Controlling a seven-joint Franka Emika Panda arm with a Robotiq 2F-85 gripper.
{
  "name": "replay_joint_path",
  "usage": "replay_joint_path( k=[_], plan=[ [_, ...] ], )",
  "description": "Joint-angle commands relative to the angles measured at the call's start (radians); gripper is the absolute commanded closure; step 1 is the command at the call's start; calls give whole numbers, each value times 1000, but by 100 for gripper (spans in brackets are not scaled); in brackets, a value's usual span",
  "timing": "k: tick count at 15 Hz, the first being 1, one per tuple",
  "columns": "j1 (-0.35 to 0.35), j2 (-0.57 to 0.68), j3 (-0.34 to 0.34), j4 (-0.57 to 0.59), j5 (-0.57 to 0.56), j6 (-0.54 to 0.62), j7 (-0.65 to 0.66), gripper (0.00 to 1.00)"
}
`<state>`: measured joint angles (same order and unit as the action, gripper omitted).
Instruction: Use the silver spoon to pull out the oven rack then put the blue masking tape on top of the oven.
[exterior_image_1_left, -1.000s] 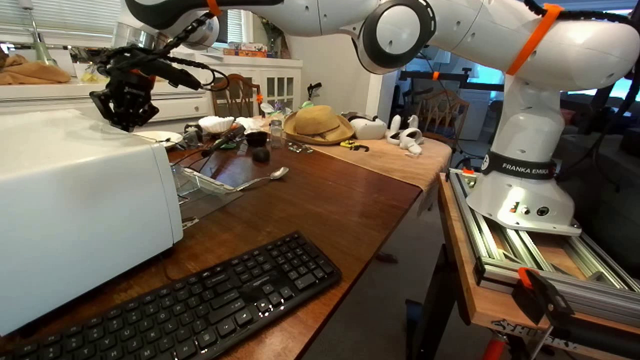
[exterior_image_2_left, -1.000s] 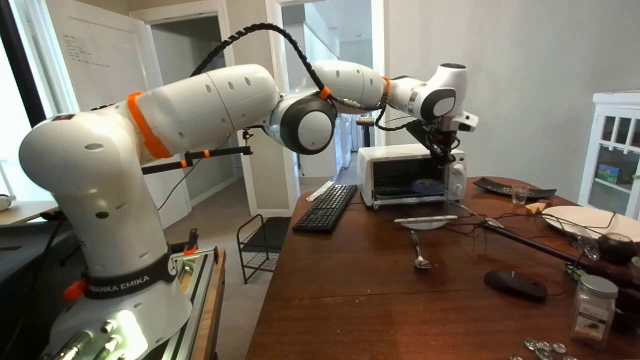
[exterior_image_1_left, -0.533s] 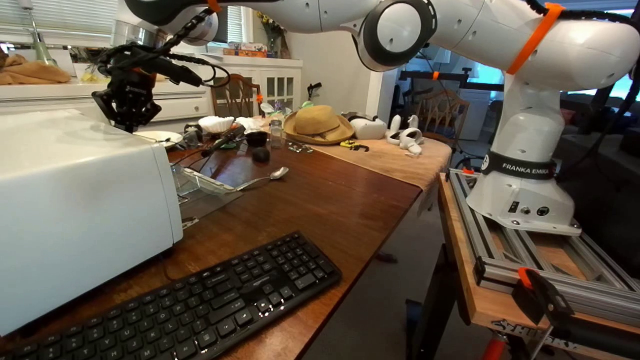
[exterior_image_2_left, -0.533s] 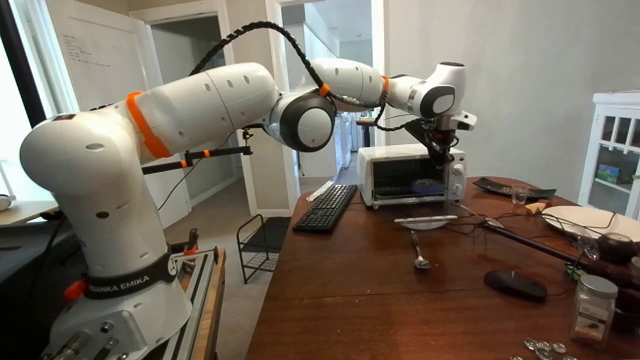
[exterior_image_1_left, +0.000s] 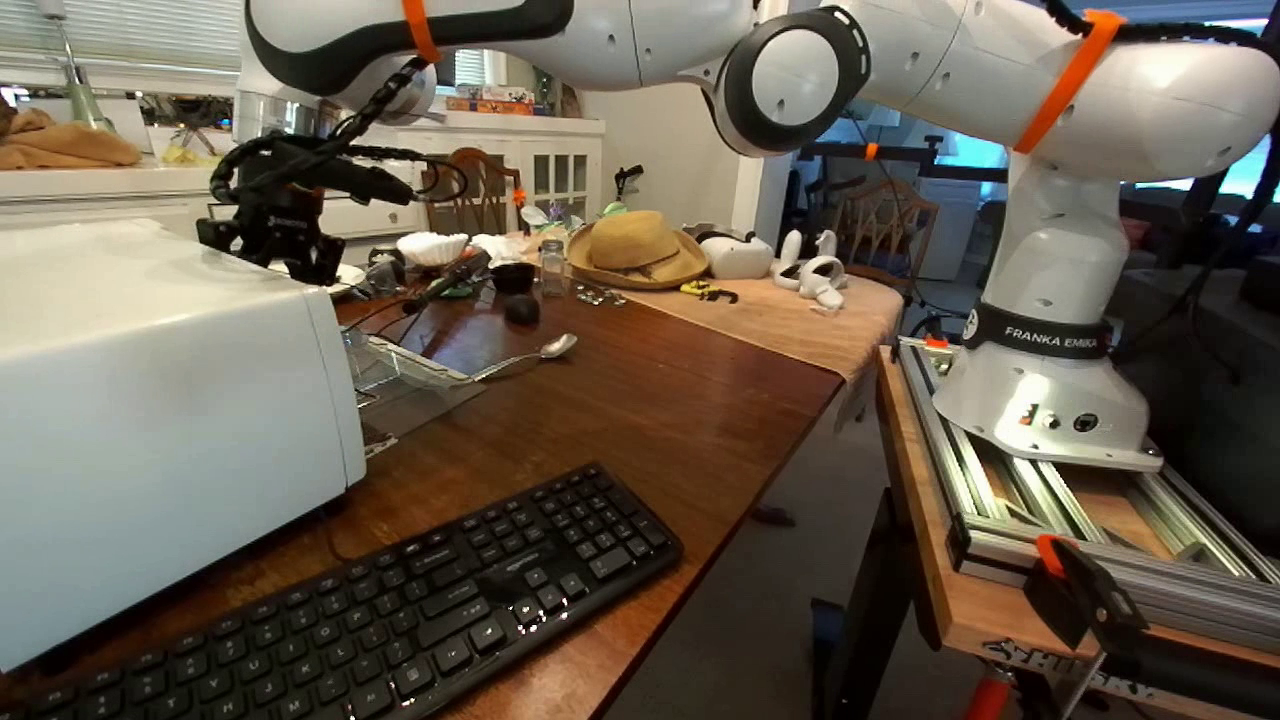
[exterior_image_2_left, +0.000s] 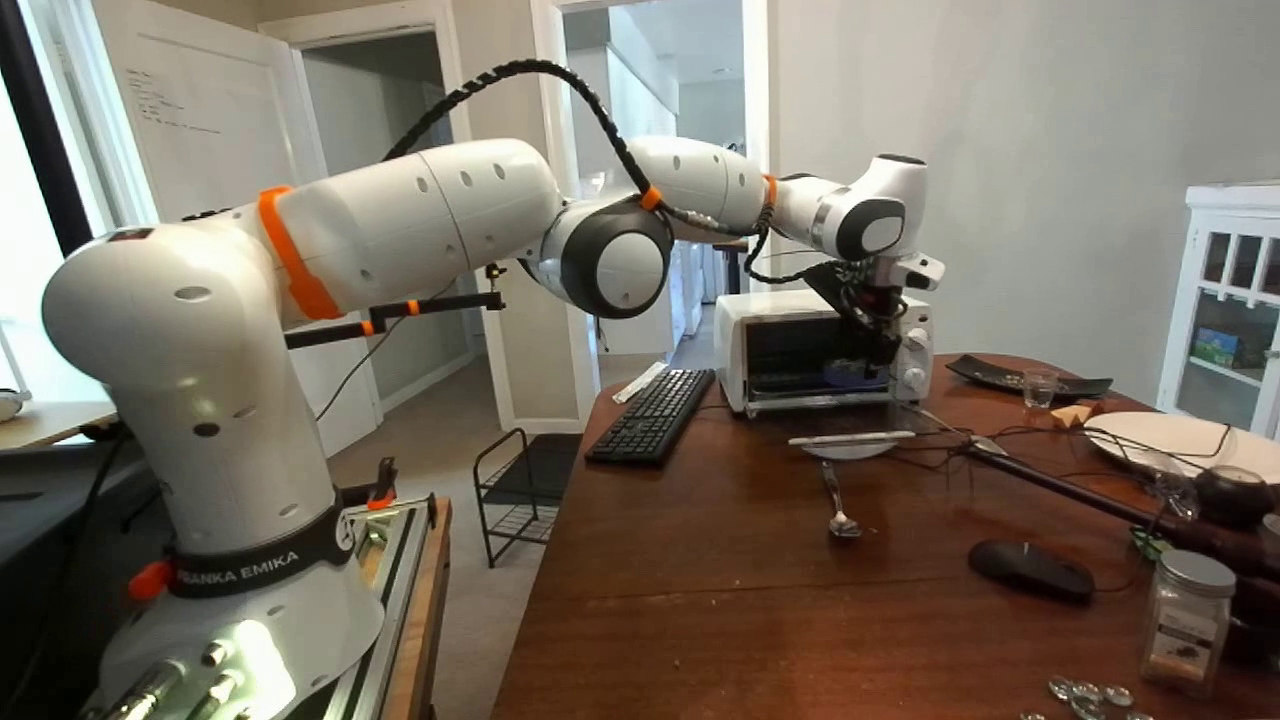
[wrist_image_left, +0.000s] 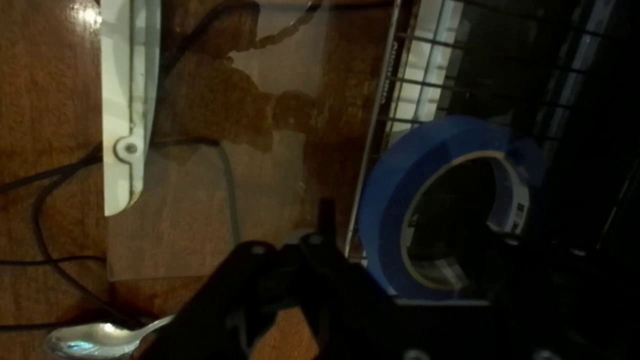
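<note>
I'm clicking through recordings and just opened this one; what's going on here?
A robot gripper hovers at the open front of the white oven, jaws apart and holding nothing. Nearby, the blue masking tape lies on the oven rack, not yet on top of the oven. Grasping it looks likely next. A silver spoon lies on the table.

The oven (exterior_image_1_left: 180, 400) stood open at its front, its top and side barring passage; the lowered glass door (wrist_image_left: 275, 175) jutted out below, and the blue masking tape (wrist_image_left: 385, 200) blocked part of the oven rack (wrist_image_left: 381, 85), leaving space beside it
</note>
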<state>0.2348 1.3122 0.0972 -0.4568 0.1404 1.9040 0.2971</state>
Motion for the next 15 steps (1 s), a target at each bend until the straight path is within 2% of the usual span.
replay_joint_path(
  k=[1,2,3,5,12,13,15],
  plan=[
    [19,44,-1,27,-6,18,37,8],
    [20,52,-2,28,-6,16,40,1],
    [19,59,0,29,-4,19,42,34],
    [24,62,-4,27,-7,27,55,39],
    [32,64,-8,26,-11,35,78,95],
    [32,61,-11,23,-13,36,83,98],
    [33,51,-18,15,-17,39,108,95]
  ],
)
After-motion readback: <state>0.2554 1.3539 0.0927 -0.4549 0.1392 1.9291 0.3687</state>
